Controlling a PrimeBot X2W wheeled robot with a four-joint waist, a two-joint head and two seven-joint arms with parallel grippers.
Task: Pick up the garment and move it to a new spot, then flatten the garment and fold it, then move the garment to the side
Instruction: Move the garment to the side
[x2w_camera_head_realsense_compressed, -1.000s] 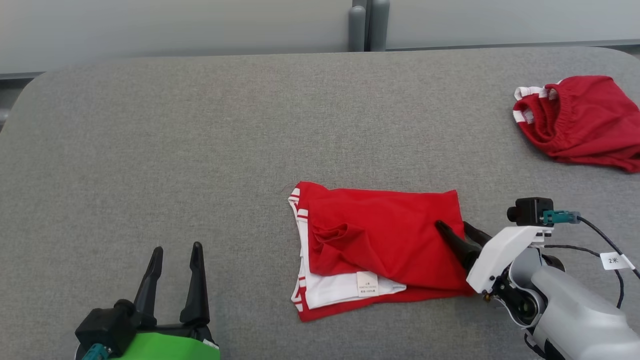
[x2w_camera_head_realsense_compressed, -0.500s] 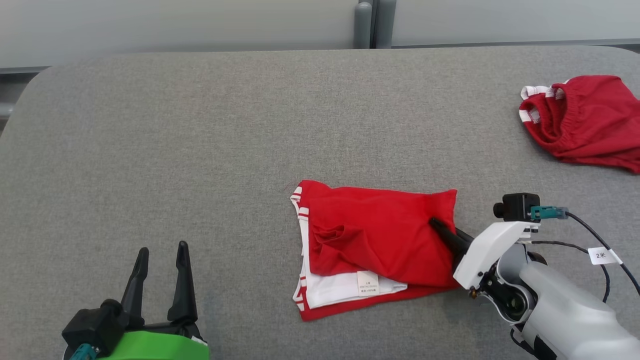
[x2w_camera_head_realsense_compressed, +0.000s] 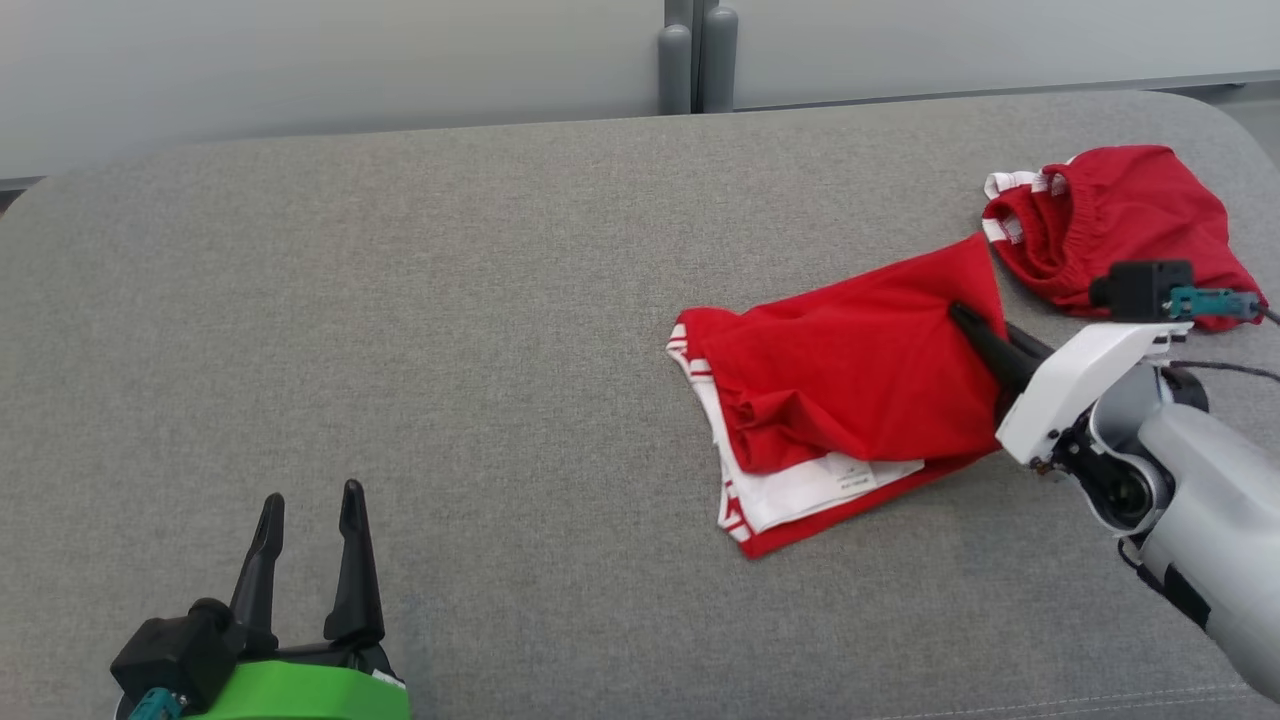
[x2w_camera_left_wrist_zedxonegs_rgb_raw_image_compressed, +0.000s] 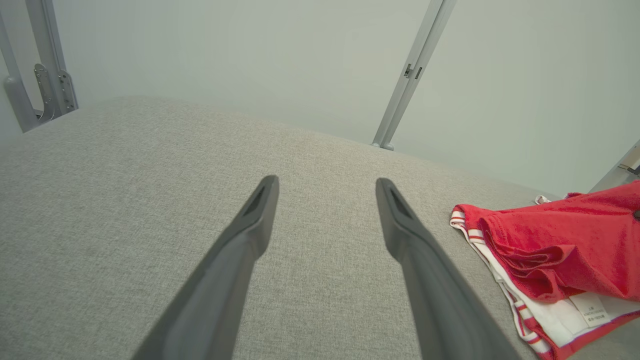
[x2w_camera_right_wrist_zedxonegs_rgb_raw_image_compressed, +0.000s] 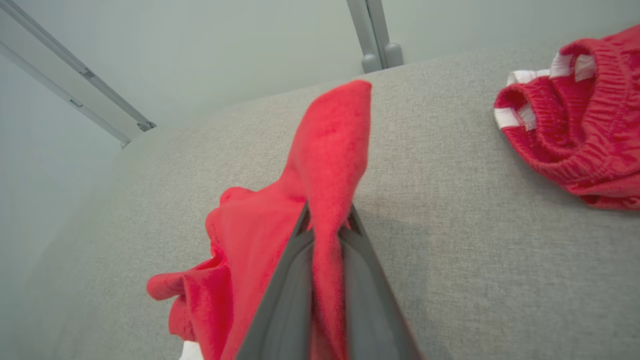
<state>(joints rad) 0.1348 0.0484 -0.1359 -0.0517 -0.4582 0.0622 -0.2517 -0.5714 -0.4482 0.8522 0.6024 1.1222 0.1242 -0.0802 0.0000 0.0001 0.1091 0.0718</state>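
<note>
Right of centre on the grey table (x2w_camera_head_realsense_compressed: 450, 300), the folded red garment (x2w_camera_head_realsense_compressed: 850, 390) lies with its right edge pinched tight by the right gripper (x2w_camera_head_realsense_compressed: 968, 320), and a peak of cloth pokes past the fingertips in the right wrist view. Soft, light, floppy stuff, this: held at one edge, the layers may well sag and slide apart, so a deep bite through every layer looks wise. At lower left, the left gripper (x2w_camera_head_realsense_compressed: 311, 492) is spread wide, holding nothing. Another red garment (x2w_camera_head_realsense_compressed: 1110, 215) sits bunched at upper right.

Two red garments counted: folded garment (x2w_camera_head_realsense_compressed: 850, 380), crumpled garment (x2w_camera_head_realsense_compressed: 1120, 215). One grey worktop (x2w_camera_head_realsense_compressed: 400, 300). Two grippers counted: left gripper (x2w_camera_head_realsense_compressed: 311, 492), right gripper (x2w_camera_head_realsense_compressed: 966, 316).
</note>
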